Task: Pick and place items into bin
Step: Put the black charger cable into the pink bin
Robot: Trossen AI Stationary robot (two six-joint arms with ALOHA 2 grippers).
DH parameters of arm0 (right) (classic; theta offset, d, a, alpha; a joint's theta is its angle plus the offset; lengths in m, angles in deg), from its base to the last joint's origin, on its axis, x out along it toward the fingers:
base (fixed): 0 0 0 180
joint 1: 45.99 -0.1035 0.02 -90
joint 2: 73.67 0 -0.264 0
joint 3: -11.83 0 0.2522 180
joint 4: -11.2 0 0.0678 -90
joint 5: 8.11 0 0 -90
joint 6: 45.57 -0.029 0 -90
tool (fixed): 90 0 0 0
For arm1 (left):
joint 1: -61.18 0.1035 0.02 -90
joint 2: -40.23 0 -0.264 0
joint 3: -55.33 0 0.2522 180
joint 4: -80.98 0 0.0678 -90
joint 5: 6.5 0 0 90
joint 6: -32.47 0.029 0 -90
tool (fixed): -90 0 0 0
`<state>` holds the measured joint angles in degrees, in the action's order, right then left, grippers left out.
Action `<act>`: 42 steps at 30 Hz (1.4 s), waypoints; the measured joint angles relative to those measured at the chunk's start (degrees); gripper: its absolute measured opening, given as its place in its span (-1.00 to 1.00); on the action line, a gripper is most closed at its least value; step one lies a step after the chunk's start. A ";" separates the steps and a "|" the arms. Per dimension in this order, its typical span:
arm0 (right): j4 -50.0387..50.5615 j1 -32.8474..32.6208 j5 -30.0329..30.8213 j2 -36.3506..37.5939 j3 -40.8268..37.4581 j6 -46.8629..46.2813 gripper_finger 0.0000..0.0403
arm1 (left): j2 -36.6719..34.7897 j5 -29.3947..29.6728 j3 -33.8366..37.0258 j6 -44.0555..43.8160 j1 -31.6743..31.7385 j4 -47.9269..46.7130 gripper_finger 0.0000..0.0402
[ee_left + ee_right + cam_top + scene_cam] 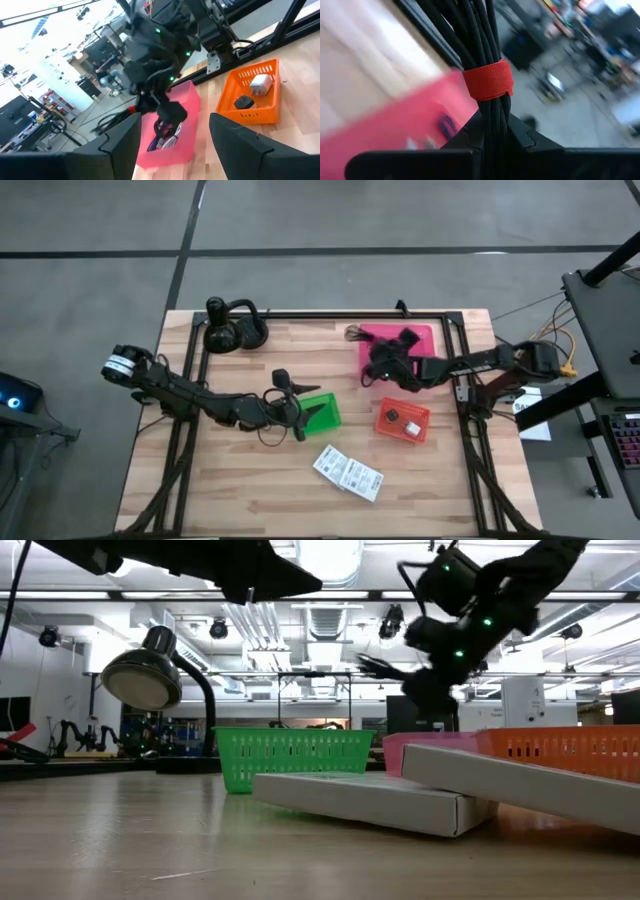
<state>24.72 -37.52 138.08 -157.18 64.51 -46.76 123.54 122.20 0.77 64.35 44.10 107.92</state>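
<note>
White flat packets point(347, 471) lie nearest the front edge of the bench point(250, 500), with bare wood around them. Behind them stand the orange bin point(403, 420) and the green bin point(322, 412), well apart. Over the pink bin point(398, 340) by the far edge, the right tool point(383, 363) is clamped on a black-red cable point(487, 75) — a bundle bound by a red strap. Beside the green bin, the left tool point(297, 423) has its fingers spread apart, empty.
</note>
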 joint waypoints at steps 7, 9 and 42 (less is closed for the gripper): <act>9.35 0.20 2.31 4.67 -2.50 -9.35 -0.87 | 0.00 1.04 0.00 -0.06 0.00 -0.71 0.08; 9.46 0.21 2.30 5.10 -3.18 -9.39 -0.87 | 0.00 1.09 0.00 -0.06 -0.02 -0.71 0.08; 8.89 5.31 -0.79 5.14 -5.56 -12.33 -0.28 | -1.31 5.35 0.31 0.62 0.10 -4.52 0.08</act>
<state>33.61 -32.21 137.28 -152.04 58.96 -59.09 122.23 127.55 1.08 64.97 44.20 103.40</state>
